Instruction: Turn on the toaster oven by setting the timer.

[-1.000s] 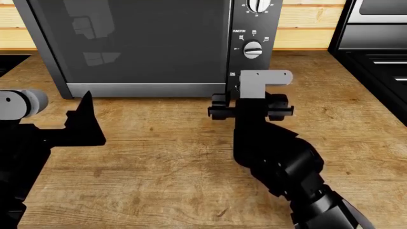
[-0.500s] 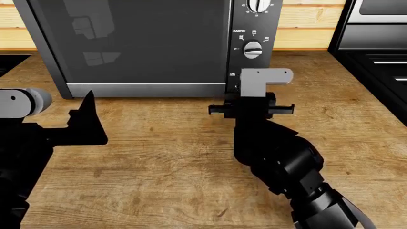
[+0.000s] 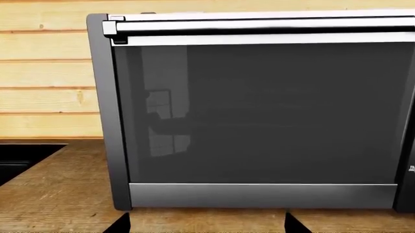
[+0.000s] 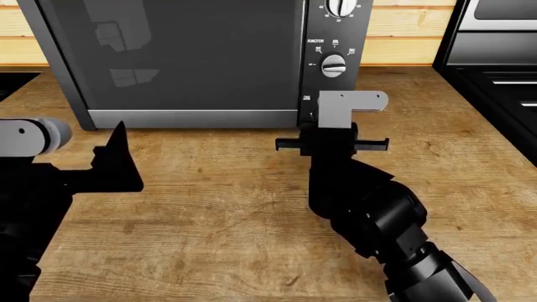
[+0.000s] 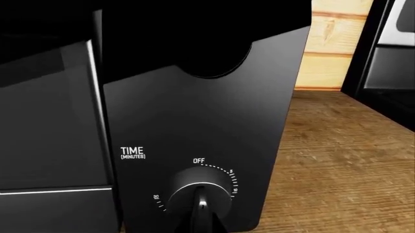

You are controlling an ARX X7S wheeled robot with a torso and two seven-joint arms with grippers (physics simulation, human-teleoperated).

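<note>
On wooden counter (image 4: 251, 207): toaster oven (image 4: 185, 56); right arm (image 4: 361, 201) hides timer (image 5: 201, 191).

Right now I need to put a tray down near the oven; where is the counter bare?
Bare wooden counter lies between the left gripper and the right arm, in front of the toaster oven door. More lies right of the right arm, toward the black stove. It is crowded at the control panel, where the right gripper sits against the timer.

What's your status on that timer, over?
Right gripper at the timer, grip not confirmable. Left gripper open, idle facing the toaster oven door. Nothing in the way.
</note>
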